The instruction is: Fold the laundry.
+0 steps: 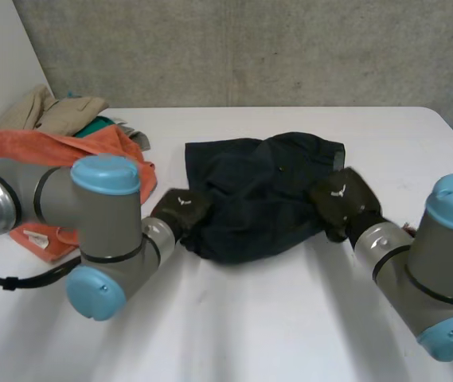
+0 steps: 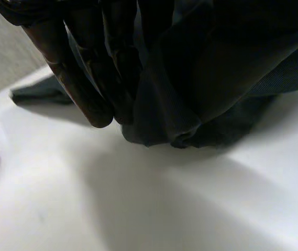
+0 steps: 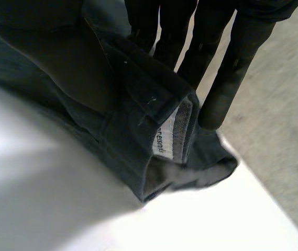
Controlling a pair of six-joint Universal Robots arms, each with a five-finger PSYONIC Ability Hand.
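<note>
A dark navy garment (image 1: pixel 258 199) lies crumpled in the middle of the white table (image 1: pixel 290 318). My left hand (image 1: pixel 180 208) is at its near left edge. In the left wrist view its fingers (image 2: pixel 86 78) close against a bunched fold of the cloth (image 2: pixel 217 78), lifted slightly off the table. My right hand (image 1: pixel 341 199) is at the garment's right edge. In the right wrist view its fingers (image 3: pixel 232 57) stand behind a hemmed band with a white label (image 3: pixel 162 141), and the thumb presses the cloth (image 3: pixel 122 104) from the front.
A pile of other laundry sits at the far left: an orange cloth (image 1: pixel 59 151), a beige piece (image 1: pixel 59 111) and a green one (image 1: pixel 99 127). A grey wall runs behind the table's far edge.
</note>
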